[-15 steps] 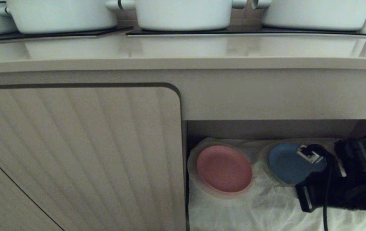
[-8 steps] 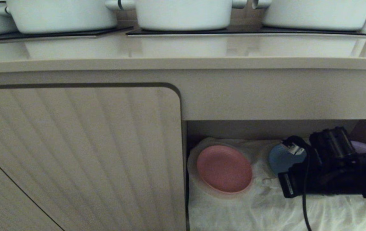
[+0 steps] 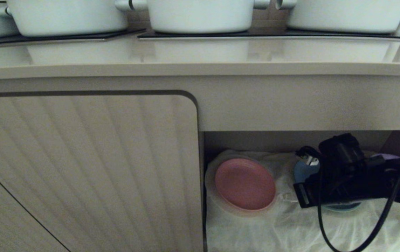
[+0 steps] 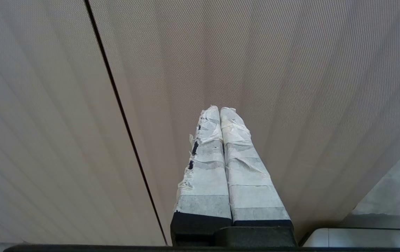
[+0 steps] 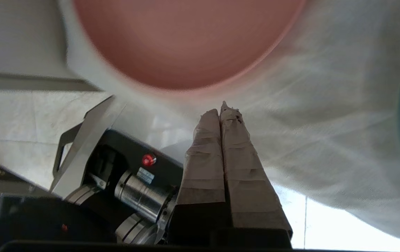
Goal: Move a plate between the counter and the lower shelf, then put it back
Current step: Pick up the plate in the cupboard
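Observation:
The pink plate (image 3: 245, 183) lies flat on the white cloth (image 3: 273, 231) at the left end of the lower shelf (image 3: 291, 140). In the right wrist view the plate (image 5: 186, 38) sits just beyond my right gripper (image 5: 222, 106), whose taped fingers are shut, empty and a short gap from its rim. My right arm (image 3: 343, 178) reaches into the shelf from the right, above the blue plate. The counter (image 3: 200, 52) runs above, with no plate on it. My left gripper (image 4: 220, 110) is shut and empty in front of the ribbed cabinet door.
A blue plate (image 3: 303, 171) lies right of the pink one, mostly hidden under my arm, and a sliver of a purple plate (image 3: 387, 156) shows behind it. White pots (image 3: 200, 14) stand on black panels at the counter's back. The ribbed door (image 3: 88, 168) closes the left side.
My right arm has moved left and deeper into the shelf, covering more of the blue plate and nearing the pink one. Its fingers stayed shut. The plates have not moved.

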{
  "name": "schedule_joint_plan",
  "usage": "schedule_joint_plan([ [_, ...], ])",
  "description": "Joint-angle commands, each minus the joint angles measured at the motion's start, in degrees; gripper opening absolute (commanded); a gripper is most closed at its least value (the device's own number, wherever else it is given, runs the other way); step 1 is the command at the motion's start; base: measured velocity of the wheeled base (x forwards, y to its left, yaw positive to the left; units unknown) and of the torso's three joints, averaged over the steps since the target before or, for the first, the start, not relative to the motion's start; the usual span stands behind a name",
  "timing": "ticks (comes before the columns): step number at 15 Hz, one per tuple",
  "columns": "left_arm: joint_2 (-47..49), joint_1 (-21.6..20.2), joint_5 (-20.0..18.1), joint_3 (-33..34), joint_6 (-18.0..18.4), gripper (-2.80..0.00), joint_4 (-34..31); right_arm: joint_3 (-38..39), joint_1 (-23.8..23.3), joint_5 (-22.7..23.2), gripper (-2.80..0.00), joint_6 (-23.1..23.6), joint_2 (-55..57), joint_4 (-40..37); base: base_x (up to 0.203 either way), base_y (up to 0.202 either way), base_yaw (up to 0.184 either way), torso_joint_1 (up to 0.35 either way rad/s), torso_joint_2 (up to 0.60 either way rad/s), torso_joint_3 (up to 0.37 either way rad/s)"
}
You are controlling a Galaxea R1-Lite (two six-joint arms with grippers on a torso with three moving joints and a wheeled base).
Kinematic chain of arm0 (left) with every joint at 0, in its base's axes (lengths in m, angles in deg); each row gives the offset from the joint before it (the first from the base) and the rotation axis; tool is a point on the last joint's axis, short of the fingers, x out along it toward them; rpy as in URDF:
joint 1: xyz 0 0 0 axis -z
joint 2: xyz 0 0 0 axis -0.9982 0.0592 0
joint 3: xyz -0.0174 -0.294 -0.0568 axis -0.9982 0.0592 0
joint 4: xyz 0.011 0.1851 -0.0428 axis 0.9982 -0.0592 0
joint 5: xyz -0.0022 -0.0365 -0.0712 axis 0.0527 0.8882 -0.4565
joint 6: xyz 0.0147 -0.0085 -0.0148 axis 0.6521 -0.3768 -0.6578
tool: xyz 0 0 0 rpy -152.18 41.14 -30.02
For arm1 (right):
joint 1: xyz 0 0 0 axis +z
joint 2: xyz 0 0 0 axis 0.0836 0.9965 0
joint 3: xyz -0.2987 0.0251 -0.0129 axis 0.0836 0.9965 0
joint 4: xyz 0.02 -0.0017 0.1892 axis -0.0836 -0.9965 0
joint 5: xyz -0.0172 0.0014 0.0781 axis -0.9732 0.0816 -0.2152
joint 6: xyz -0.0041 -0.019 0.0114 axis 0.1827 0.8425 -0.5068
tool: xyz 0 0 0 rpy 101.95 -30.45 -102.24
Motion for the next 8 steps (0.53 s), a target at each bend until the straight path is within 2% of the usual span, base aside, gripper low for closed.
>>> schedule_joint_plan([
  [1, 0.0, 0.0, 0.0, 0.0, 0.0, -2.8, 0.0, -2.4, 0.0, -0.5, -2.8, -0.1, 1.9, -0.8, 0.0, 0.0, 0.0, 0.0, 0.0, 0.0],
  [8, 0.0, 0.0, 0.0, 0.0, 0.0, -2.8, 0.0, -12.3, 0.1, -1.7, -2.8, -0.2, 6.5, -7.8, 0.0, 0.0, 0.0, 0.0, 0.0, 0.0],
])
